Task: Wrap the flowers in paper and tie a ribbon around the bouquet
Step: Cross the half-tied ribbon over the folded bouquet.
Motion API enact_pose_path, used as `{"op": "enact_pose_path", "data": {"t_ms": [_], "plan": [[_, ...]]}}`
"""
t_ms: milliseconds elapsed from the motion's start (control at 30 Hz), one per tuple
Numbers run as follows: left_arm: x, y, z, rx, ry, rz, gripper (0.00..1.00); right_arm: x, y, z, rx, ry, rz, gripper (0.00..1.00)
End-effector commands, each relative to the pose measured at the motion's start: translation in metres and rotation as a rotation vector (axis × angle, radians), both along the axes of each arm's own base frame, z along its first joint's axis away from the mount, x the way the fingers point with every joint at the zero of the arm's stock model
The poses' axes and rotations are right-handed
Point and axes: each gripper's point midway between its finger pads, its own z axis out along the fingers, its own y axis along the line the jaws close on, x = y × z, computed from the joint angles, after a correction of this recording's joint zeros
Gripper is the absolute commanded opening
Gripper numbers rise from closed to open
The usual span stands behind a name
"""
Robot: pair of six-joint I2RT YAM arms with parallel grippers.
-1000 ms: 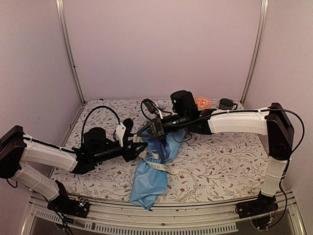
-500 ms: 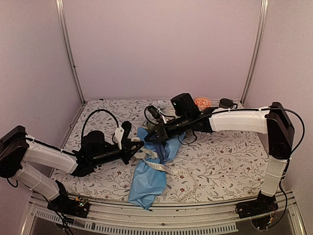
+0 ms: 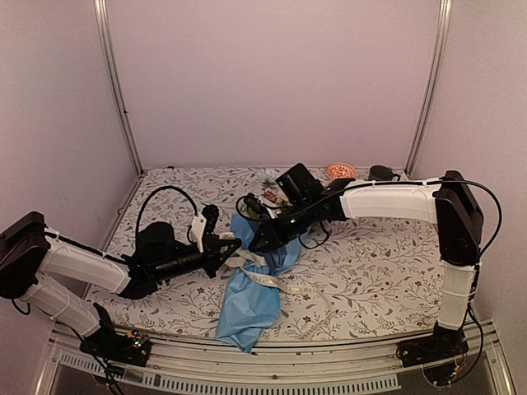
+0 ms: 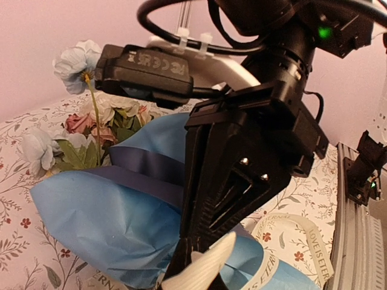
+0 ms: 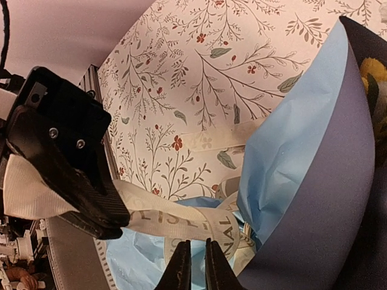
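**Tying stage: ribbon pinched at the bouquet's waist**

Leaf-printed tablecloth (image 3: 370, 263) covers the table between pale walls. Across its middle lies the bouquet (image 3: 251, 300), a light-blue paper cone. Its narrow end points toward the arms' bases, and the flowers (image 4: 78, 130) sit at its far mouth. Wrapping looks done, so I judge the step in hand to be tying the ribbon (image 3: 284, 286). The ribbon crosses the bouquet's waist and trails off on the cloth to the bouquet's right.

Both grippers meet just over that waist. The left gripper (image 3: 233, 244), at the bouquet's left edge, has its fingers pressed together on one stretch of ribbon. The right gripper (image 5: 193, 266), over the bouquet's middle, has its fingers (image 5: 179, 269) nearly together, with a thin gap and nothing visibly in it. A ribbon loop lies just past their tips.

The next move probably calls for the right fingers to catch that loop and draw it against the left's hold.
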Motion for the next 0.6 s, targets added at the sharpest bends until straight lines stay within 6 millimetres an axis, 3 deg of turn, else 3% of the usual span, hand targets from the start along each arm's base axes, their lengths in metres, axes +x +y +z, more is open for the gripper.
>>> {"op": "enact_pose_path", "data": {"t_ms": [0, 100, 300, 567], "plan": [[0.004, 0.004, 0.0, -0.009, -0.002, 0.02, 0.0, 0.007, 0.005, -0.005, -0.048, -0.009, 0.015, 0.11], [0.004, 0.005, -0.001, -0.007, -0.001, 0.023, 0.0, 0.013, -0.002, -0.016, -0.108, -0.026, -0.021, 0.11], [0.005, 0.005, -0.003, 0.002, -0.004, 0.025, 0.0, 0.008, -0.011, -0.034, -0.172, -0.004, -0.002, 0.16], [0.005, 0.006, -0.007, 0.008, 0.006, 0.031, 0.0, 0.004, -0.002, -0.031, -0.139, 0.016, 0.043, 0.18]]}}
